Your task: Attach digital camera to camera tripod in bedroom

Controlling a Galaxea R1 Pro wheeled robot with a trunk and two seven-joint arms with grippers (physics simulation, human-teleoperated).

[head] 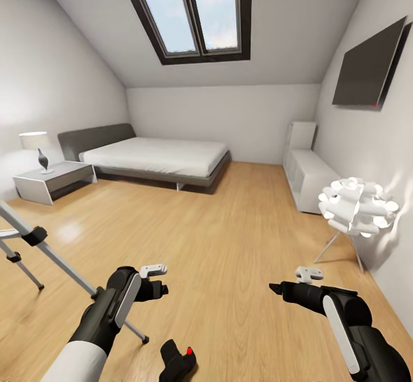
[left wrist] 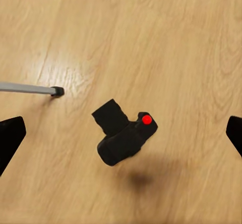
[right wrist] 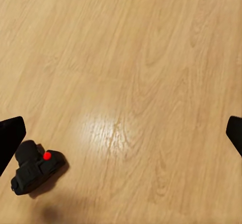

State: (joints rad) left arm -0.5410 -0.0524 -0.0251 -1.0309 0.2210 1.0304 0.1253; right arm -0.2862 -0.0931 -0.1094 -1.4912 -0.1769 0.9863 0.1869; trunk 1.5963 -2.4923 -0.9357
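So the digital camera point(head: 178, 361) is just sitting on the wood plank floor point(head: 229, 244), right at the near edge of the head view, between the 2 arms and a bit closer to the left one. Small black boxy thing with a red button on top. In the left wrist view the digital camera point(left wrist: 124, 133) is pretty much centered under that arm, lying at an angle on the floor, with a dark shadow blob next to it. The right wrist view catches it point(right wrist: 36, 169) too, but off toward 1 corner.

The camera tripod point(head: 40, 244) is at the left side of the head view. You can see silver legs with black joints, and 1 leg runs down behind the left arm to a black foot on the floor just left of the camera. That foot point(left wrist: 57, 91) also shows in the left wrist view, near the camera but not touching.

Left tool point(head: 154, 281) is spread wide apart with nothing in it, hanging above the floor. Right tool point(head: 292, 281) is the same deal, fingers apart, holding nothing.

Rest of the bedroom: grey bed point(head: 155, 158) at the far wall, a nightstand point(head: 54, 180) with a lamp point(head: 37, 148), a skylight point(head: 192, 18), a wall TV point(head: 370, 66), a white shelf unit point(head: 310, 175), and a white floor lamp point(head: 357, 205) on the right.
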